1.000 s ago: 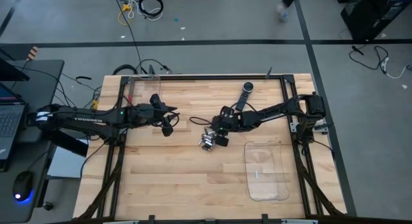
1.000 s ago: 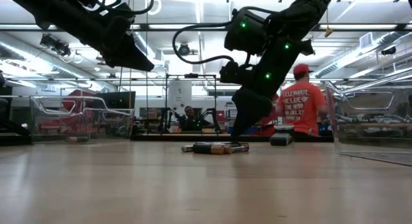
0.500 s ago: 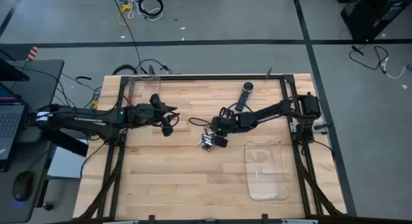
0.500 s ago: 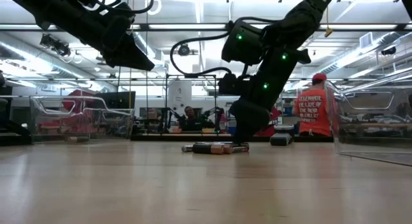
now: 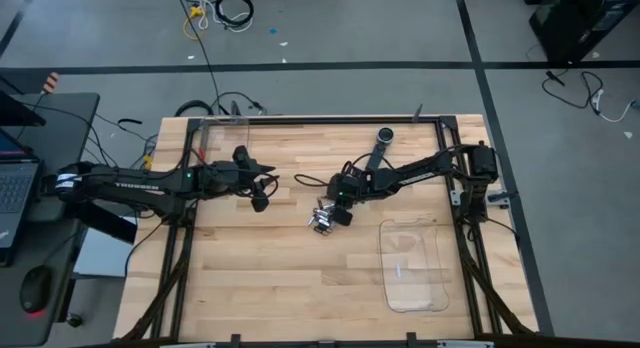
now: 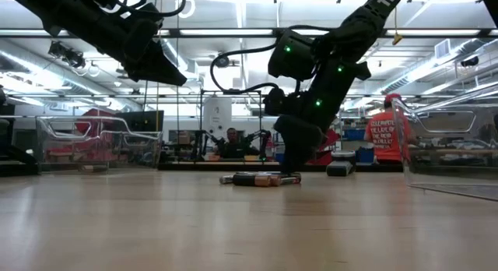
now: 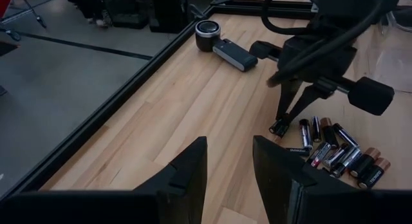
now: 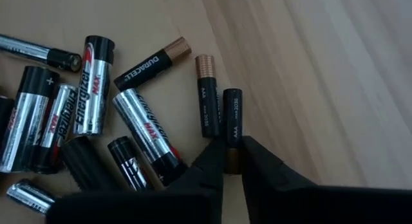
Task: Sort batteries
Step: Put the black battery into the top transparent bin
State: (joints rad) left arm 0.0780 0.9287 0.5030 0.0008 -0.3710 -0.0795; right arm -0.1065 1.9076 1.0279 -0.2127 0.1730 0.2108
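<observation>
The batteries (image 5: pixel 322 221) lie in a loose pile mid-table; they also show in the low view as batteries (image 6: pixel 261 179) and in the right wrist view (image 8: pixel 96 102). My right gripper (image 8: pixel 232 165) reaches down at the pile's edge and is shut on one small black battery (image 8: pixel 232 118) with a copper end. In the left wrist view that right gripper (image 7: pixel 283 121) stands at the pile's far side. My left gripper (image 5: pixel 262 198) waits open above the table's left half, holding nothing. My right gripper pinches the small black battery's copper end (image 8: pixel 232 153) between its two fingers (image 8: pixel 209 163). The fingers slant steeply down from the table's right side and lie along the battery. The battery lies flat on the wood beside another small battery (image 8: pixel 205 95).
A long black remote-like device (image 5: pixel 380 148) lies near the far edge. A clear tray (image 5: pixel 413 266) sits at the near right and another clear container (image 5: pixel 215 138) at the far left. A person in a red shirt (image 6: pixel 383 139) stands in the room behind.
My right gripper has sunk a little and shifted slightly toward the table's left edge, coming down at the edge of the battery pile. The pile itself has stayed where it was.
</observation>
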